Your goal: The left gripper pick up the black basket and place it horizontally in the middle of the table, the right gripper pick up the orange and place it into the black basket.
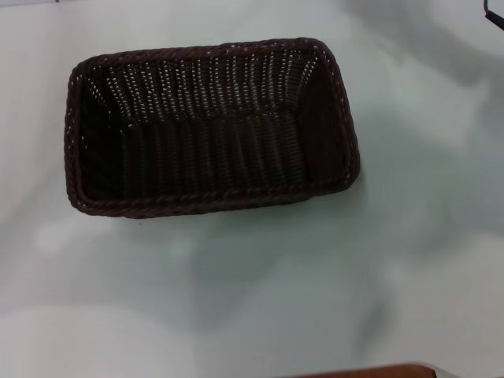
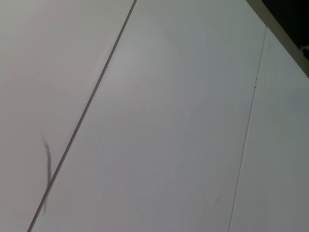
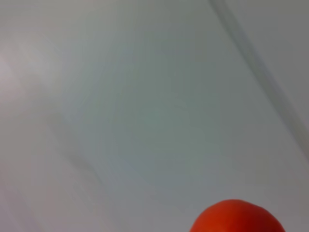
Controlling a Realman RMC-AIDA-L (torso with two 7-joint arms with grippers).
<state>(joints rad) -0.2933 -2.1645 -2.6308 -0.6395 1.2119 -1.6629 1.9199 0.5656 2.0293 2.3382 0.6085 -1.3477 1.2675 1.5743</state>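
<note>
A: Where's the basket (image 1: 211,126)?

B: In the head view it sits on the pale surface (image 1: 260,291), a bit toward the far side and left of centre, long side running left to right. It stands upright with its opening up, and nothing shows inside it: only the dark weave of the floor and the sloping walls under a braided rim.

A: And the orange (image 3: 237,216)?

B: Only the right wrist view catches it, a glossy orange-red curve at the picture's edge. Most of it is cut off. It does not show in the head view, so I can't place it relative to the basket.

A: The right claw, then: spread, or pinching the fruit?

B: I can't tell. No fingers appear in its wrist view. In the head view a thin dark sliver shows in the far right corner, too little to name.

A: The left claw?

B: Not visible anywhere. Its wrist view shows plain white panels with thin dark seams, a faint grey smudge beside one seam, and a dark strip across one corner.

A: Any brand, label or writing?

B: None that can be read, on the basket, fruit or surface. A brown edge strip (image 1: 370,370) shows at the near side in the head view.
</note>
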